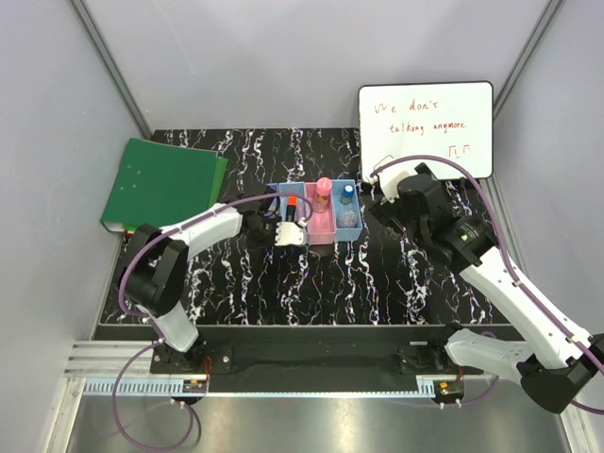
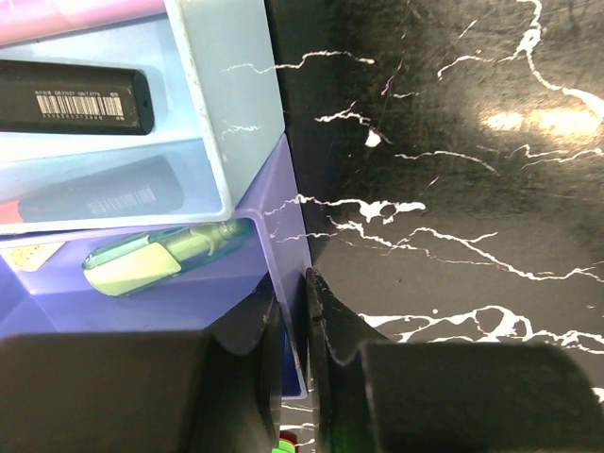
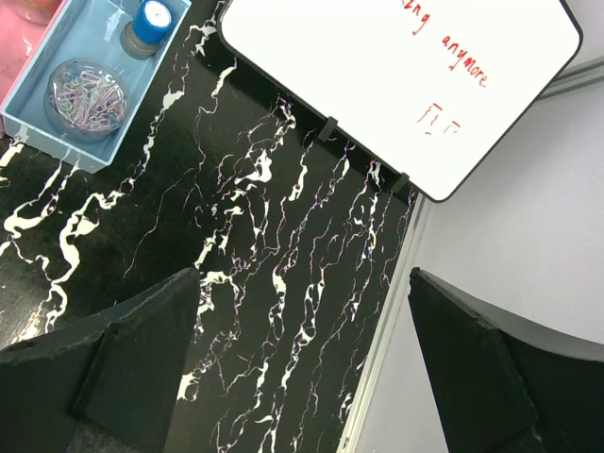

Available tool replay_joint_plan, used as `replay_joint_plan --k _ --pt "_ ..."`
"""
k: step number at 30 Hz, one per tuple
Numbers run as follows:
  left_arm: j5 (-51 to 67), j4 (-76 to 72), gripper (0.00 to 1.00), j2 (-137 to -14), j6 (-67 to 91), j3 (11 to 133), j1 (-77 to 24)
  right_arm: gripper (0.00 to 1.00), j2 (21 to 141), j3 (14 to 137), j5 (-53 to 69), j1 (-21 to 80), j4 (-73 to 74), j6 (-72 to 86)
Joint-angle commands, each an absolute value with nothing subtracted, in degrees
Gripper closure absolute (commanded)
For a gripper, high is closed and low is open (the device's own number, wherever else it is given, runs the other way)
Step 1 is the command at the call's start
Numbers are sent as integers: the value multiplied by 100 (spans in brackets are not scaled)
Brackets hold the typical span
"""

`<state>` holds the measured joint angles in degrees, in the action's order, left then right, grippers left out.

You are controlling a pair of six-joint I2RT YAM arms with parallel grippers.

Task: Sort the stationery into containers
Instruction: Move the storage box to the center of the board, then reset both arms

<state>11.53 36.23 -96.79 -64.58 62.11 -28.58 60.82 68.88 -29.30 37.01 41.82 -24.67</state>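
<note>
While outstretched, left hand nearly closed on blue bin wall; right hand wide open, empty, near whiteboard.

Stationery inside joined bins

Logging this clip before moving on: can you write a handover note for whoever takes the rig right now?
Left gripper: shut on the wall of the blue end bin, no stationery held.
Right gripper: open, empty, near the whiteboard.
Green highlighter lies in that bin, black marker in the next, pink-capped tube in the pink bin, bottle and jar in the far-end bin.
Done: almost everything visible is binned.
Left: release the bin, check for strays.
</note>
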Motion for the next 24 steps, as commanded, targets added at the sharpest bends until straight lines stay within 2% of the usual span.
replay_joint_plan --k 1,2,3,6,7,9,13,18,24 --pt "827 3534 83 -9940 -6882 5994 -2742 0 6073 7093 -2900 3683 4087 -2391" --pt "809 3516 79 -9975 -6899 6012 -2742 0 6073 7093 -2892 3683 4096 -2391" --pt "800 3507 67 -9993 -6917 6029 -2725 0 6073 7093 -2892 3683 4096 -2391" --pt "817 3480 45 -10019 -6803 6126 -2681 0 6064 7093 -2909 3683 4104 -2382" --pt "861 3489 20 -9976 -6733 6196 -2663 0 6047 7084 -2892 3683 4122 -2391" --pt "905 3480 2 -9862 -6514 6231 -2646 0 6021 7066 -2865 3683 4139 -2391" --pt "1150 3515 1 -9126 -5961 6267 -2619 0 5985 7093 -2778 3691 4253 -2338" --pt "1222 3533 1 -7879 -4476 6618 -2602 0 5941 7181 -2567 3691 4386 -2127" --pt "354 3603 1 -6797 -2955 6715 -2593 0 5942 7365 -2137 3683 4587 -1829"
